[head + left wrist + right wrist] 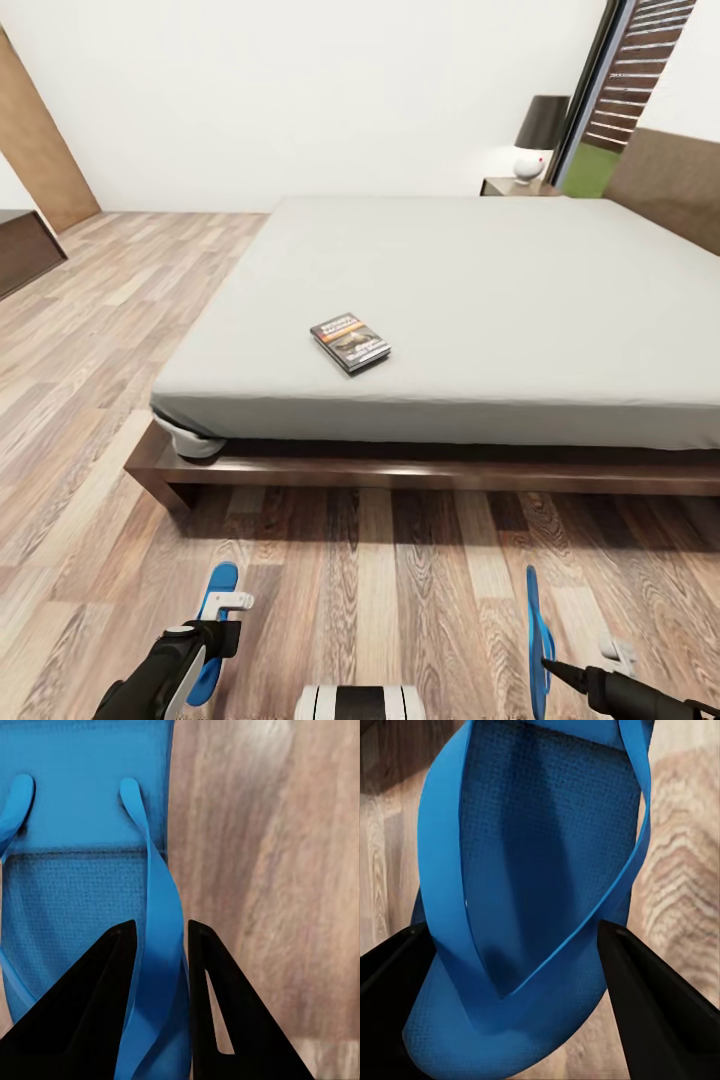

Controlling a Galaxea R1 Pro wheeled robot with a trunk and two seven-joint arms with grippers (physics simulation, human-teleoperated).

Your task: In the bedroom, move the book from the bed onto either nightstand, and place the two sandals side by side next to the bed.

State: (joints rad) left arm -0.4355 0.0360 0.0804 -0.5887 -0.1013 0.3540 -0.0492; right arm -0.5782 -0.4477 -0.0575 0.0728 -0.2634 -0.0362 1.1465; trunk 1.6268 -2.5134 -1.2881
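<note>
Each gripper clamped a sandal: the left gripper (159, 982) pinched the left sandal's (215, 600) strap, while the right gripper (525, 997) straddled the right sandal (535, 640). Both sandals pointed toward 6 o'clock, away from the bed (480, 300), well apart from each other.

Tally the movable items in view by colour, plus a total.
Blue: 2, the sandal at the left end effector and the sandal at the right end effector.
Dark with an orange band: 1, the book on the bed.
White: 1, the round lamp base on the nightstand.
Total: 4
</note>
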